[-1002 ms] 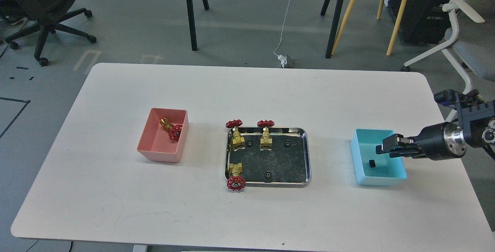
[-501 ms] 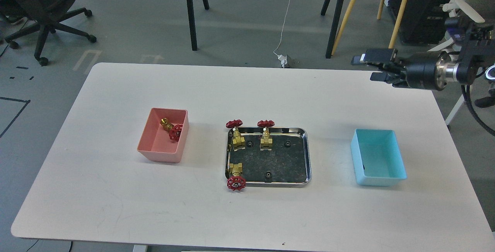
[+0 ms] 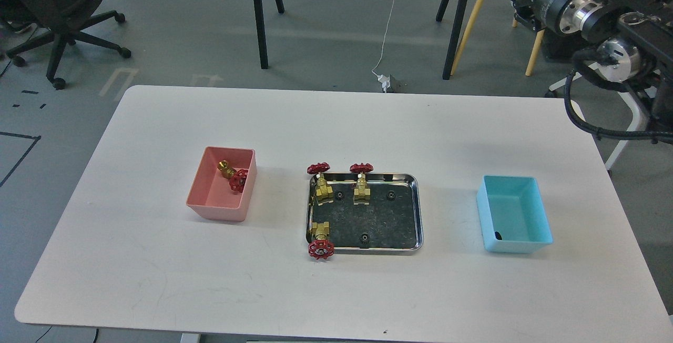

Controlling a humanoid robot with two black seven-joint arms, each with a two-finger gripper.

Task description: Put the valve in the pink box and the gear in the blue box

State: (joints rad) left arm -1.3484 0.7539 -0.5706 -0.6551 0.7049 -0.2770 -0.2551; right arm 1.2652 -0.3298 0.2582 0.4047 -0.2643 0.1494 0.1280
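Observation:
The pink box stands at the left of the table with one valve lying in it. The blue box stands at the right with one black gear in its near left corner. The steel tray in the middle holds three valves and three gears. My right gripper is raised high at the upper right, far beyond the table's back edge. It looks dark and end-on, so its fingers cannot be told apart. My left arm is out of view.
The white table has rounded corners. An office chair stands on the floor at the far left. Black and yellow stand legs and a white chair are behind the table at the right.
My right gripper has risen from above the blue box up and back to the upper right. The gear now lies in the box's near left corner.

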